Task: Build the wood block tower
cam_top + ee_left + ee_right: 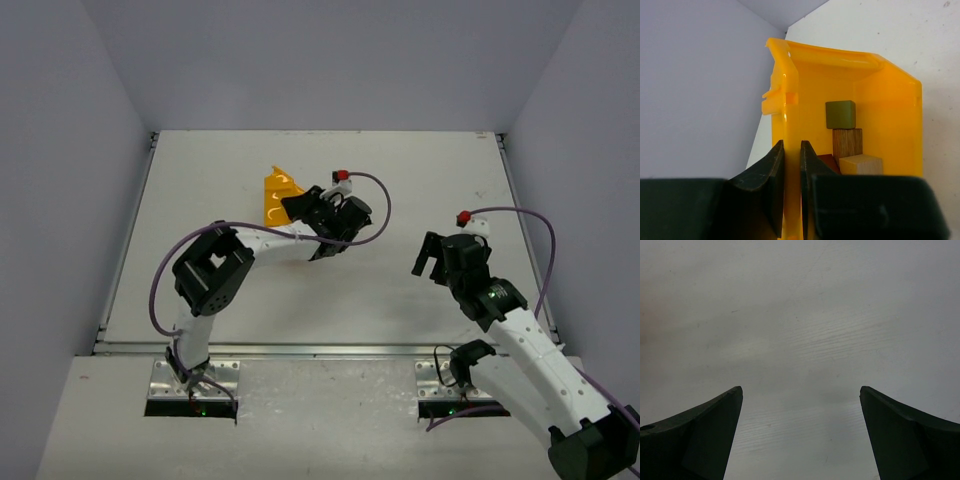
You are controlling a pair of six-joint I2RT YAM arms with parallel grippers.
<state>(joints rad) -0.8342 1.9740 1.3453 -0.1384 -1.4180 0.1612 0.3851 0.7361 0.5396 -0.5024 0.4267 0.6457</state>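
My left gripper [792, 145] is shut on the side wall of a yellow plastic bin [890, 115], one finger inside and one outside. Inside the bin lie small wooden blocks: an olive-green one [840, 114], a brown one [847, 142], a pale tan one [861, 164] and a dark red one [827, 161], partly hidden behind my finger. In the top view the bin [277, 193] is held up over the table, back and left of its middle, tilted, with my left gripper [303, 206] on it. My right gripper [428, 257] is open and empty over bare table [800, 340]. No stacked tower shows on the table.
The white table [420, 180] is walled at the back and both sides. A metal rail [320, 350] runs along its near edge. The right arm stands well to the right of the bin.
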